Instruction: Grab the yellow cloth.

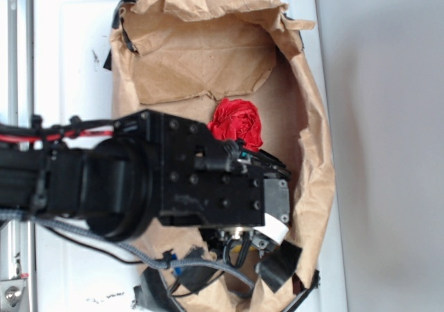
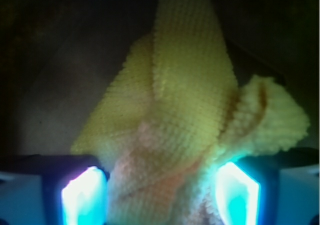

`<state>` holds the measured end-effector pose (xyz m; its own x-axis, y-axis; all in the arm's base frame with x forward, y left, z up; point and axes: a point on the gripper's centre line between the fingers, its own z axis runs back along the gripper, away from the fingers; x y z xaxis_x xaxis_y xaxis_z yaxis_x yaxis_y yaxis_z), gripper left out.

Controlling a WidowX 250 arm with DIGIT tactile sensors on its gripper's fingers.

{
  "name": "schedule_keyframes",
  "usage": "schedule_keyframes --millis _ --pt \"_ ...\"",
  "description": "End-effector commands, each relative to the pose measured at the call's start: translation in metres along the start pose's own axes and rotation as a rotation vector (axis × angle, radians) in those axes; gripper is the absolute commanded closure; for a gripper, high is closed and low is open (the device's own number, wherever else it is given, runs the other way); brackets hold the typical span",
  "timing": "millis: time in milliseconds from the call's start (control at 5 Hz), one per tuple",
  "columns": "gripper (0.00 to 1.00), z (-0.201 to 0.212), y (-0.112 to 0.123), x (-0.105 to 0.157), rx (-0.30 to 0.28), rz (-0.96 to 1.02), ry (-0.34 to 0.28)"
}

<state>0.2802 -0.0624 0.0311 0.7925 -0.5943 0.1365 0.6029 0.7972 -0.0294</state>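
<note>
In the wrist view the yellow cloth (image 2: 185, 110) fills the middle of the frame, a folded terry rag with one pointed fold standing up. Its lower part is bunched between my gripper (image 2: 161, 195), and both glowing fingertips (image 2: 82, 197) press against its sides, so the gripper is shut on it. In the exterior view the arm and my gripper (image 1: 260, 246) hang over the near end of the brown paper bag and hide the yellow cloth completely.
An open brown paper bag (image 1: 201, 55) with tall sides stands on the white surface (image 1: 69, 62). A red rose-shaped cloth ball (image 1: 236, 123) sits in it just beyond the gripper's body. Cables trail below the arm at the bag's near end.
</note>
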Motion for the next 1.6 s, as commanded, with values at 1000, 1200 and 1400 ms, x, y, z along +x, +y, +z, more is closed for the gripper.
schedule_keyframes --millis 1000,1200,1400 --pt "1.0 0.144 0.054 -0.006 0.219 0.576 0.103" --pt "1.0 0.148 0.044 -0.015 0.2 0.524 0.052" --pt "1.0 0.154 0.039 -0.027 0.188 0.485 0.009"
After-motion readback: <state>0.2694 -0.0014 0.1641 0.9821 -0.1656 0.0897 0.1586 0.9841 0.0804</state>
